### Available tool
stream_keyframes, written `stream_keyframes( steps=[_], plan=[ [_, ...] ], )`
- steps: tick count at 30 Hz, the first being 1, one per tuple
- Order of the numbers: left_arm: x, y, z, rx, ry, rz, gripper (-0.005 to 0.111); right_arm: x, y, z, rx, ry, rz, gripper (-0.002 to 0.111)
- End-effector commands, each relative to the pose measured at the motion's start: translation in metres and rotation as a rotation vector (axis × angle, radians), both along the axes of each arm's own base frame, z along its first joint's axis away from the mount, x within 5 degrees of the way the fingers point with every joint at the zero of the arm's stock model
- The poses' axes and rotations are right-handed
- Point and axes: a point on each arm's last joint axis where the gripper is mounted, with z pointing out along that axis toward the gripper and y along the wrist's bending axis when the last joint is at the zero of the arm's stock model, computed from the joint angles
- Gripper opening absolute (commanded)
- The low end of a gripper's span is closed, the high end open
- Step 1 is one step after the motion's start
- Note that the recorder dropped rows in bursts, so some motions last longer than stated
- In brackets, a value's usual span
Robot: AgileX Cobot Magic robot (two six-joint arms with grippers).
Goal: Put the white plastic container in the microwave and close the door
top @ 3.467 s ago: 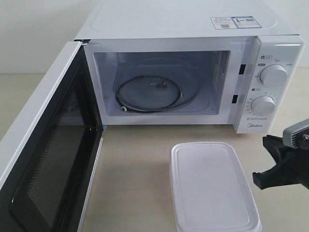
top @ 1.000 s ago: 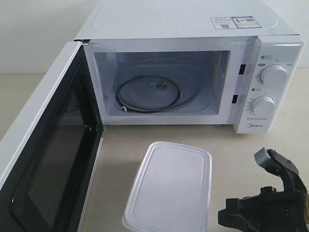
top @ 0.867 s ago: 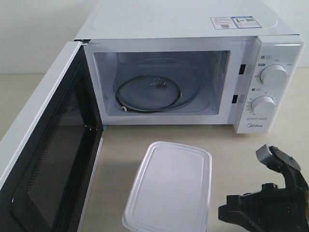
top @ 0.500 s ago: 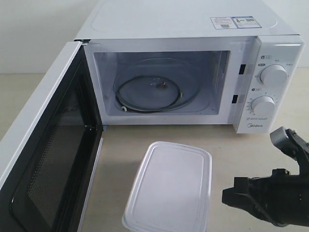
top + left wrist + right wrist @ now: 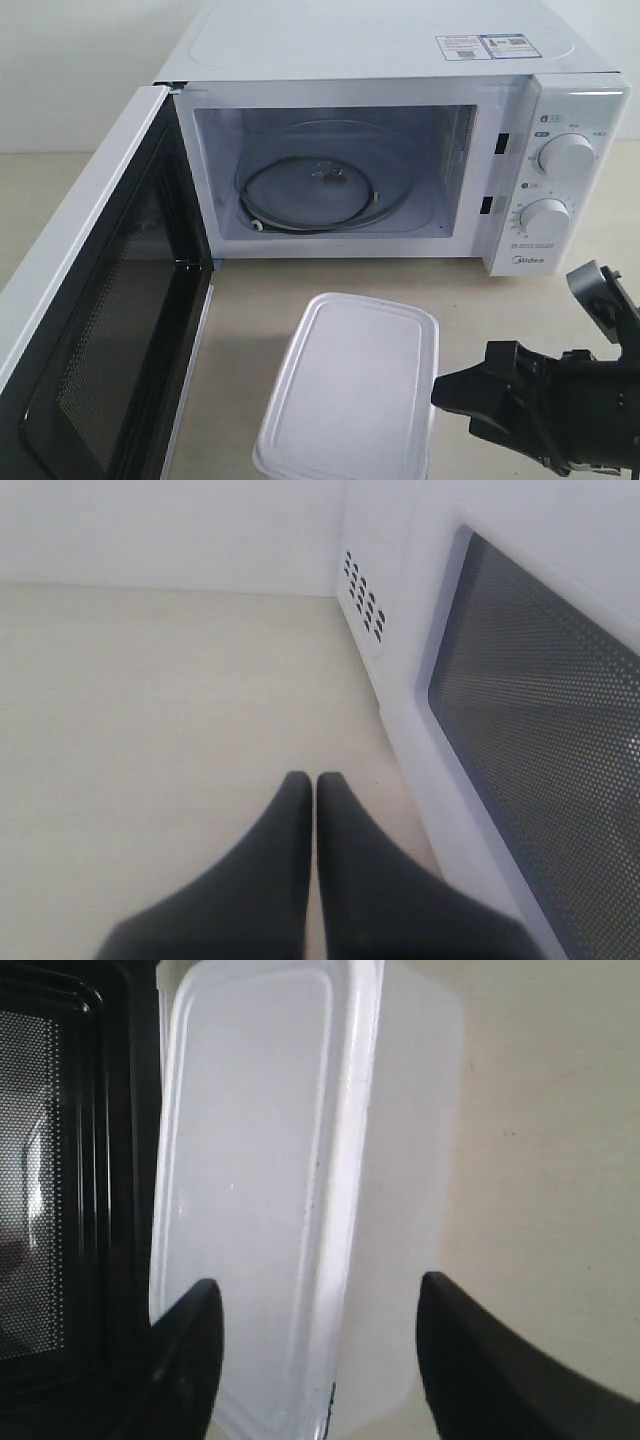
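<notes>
Right gripper (image 5: 315, 1345) fingers spread wide, at the right long side of the container (image 5: 350, 385); contact not discernible. Left gripper (image 5: 308, 825) fingers pressed together, over bare table (image 5: 150, 710) beside the door (image 5: 90, 330). Container on table before the microwave (image 5: 400, 100), its near edge cut off. Door open.

container (image 5: 350, 395) base cropped — door (image 5: 95, 330) too
</notes>
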Motion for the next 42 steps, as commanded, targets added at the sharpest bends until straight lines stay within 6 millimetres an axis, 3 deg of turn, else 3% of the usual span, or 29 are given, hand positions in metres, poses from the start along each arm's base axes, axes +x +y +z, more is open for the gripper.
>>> stream_keyframes(
  steps=[1,3,16,24,35,42],
  plan=[
    [0.0,0.0,0.0,-0.002,-0.012,0.004,0.004,0.001,0.0,0.002,0.021,0.0,-0.019,0.056],
    [0.0,0.0,0.0,-0.002,-0.012,0.004,0.004,0.001,0.0,0.003,0.027,0.002,-0.029,0.063],
    [0.0,0.0,0.0,-0.002,-0.012,0.004,0.004,0.008,0.003,0.006,-0.019,-0.008,0.002,0.063],
    [0.0,0.0,0.0,-0.002,-0.012,0.004,0.004,0.009,0.023,-0.007,-0.06,0.041,0.045,0.063],
    [0.0,0.0,0.0,-0.002,-0.012,0.004,0.004,0.02,0.03,-0.019,-0.021,0.048,0.035,0.063],
    [0.0,0.0,0.0,-0.002,-0.012,0.004,0.004,0.022,0.03,-0.017,-0.003,0.041,0.01,0.035]
  ],
)
